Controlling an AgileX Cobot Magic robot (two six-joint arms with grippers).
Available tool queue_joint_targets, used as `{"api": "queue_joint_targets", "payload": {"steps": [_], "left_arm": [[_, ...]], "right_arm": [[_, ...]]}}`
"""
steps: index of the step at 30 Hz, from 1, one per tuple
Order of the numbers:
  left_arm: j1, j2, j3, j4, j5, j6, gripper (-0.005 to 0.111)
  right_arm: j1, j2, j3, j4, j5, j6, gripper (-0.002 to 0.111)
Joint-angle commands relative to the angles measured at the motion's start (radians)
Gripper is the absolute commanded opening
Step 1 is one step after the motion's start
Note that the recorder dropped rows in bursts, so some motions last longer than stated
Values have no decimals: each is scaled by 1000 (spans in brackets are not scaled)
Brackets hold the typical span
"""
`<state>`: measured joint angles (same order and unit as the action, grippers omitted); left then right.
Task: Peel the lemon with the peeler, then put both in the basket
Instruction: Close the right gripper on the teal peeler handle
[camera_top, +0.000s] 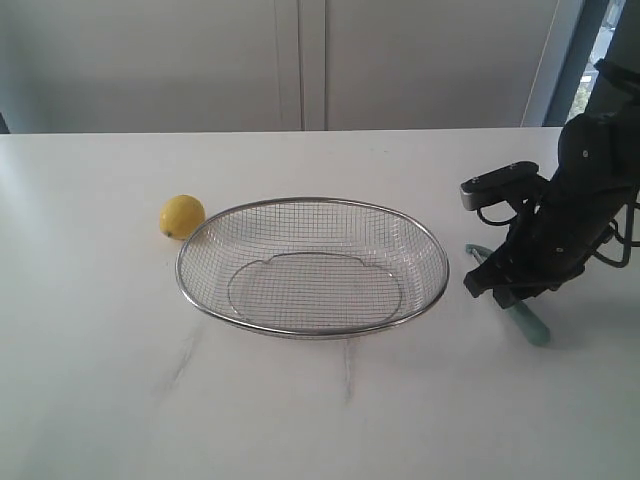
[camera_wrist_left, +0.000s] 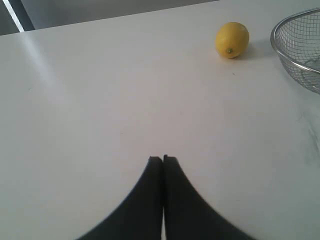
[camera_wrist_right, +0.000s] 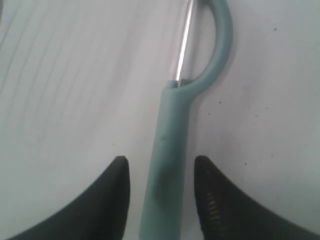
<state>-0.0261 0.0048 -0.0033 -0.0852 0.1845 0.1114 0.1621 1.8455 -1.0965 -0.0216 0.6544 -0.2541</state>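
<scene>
Left gripper (camera_wrist_left: 163, 159): seen only in the left wrist view. Its two black fingers are pressed together with nothing between them, above the bare white table (camera_top: 100, 380).

Lemon (camera_top: 182, 216) (camera_wrist_left: 232, 40): laid on the table left of centre in the exterior view, just beside the basket's upper-left rim. In the left wrist view its nub is turned toward the camera.

Basket (camera_top: 312, 333) (camera_wrist_left: 280, 50): set upright at centre frame, its long axis running left to right.

Peeler (camera_top: 532, 325) (camera_wrist_right: 167, 165): laid flat to the right of the basket on a diagonal axis. The blade head is pointed to the upper left, near the basket's right rim, and the handle end to the lower right.

Right gripper (camera_top: 505, 290) (camera_wrist_right: 160, 160): seen low over the peeler with its fingers spread on either side of the handle. A gap is shown on each side, so the handle appears not to be clamped.
</scene>
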Motion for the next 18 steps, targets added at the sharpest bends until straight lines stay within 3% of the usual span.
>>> {"api": "queue_joint_targets", "payload": {"steps": [1, 18], "left_arm": [[3, -5, 3, -2, 4, -1, 0], [3, -5, 3, -2, 4, -1, 0]], "right_arm": [[-2, 3, 4, -5, -9, -7, 41], [-2, 81, 4, -5, -5, -4, 41]]}}
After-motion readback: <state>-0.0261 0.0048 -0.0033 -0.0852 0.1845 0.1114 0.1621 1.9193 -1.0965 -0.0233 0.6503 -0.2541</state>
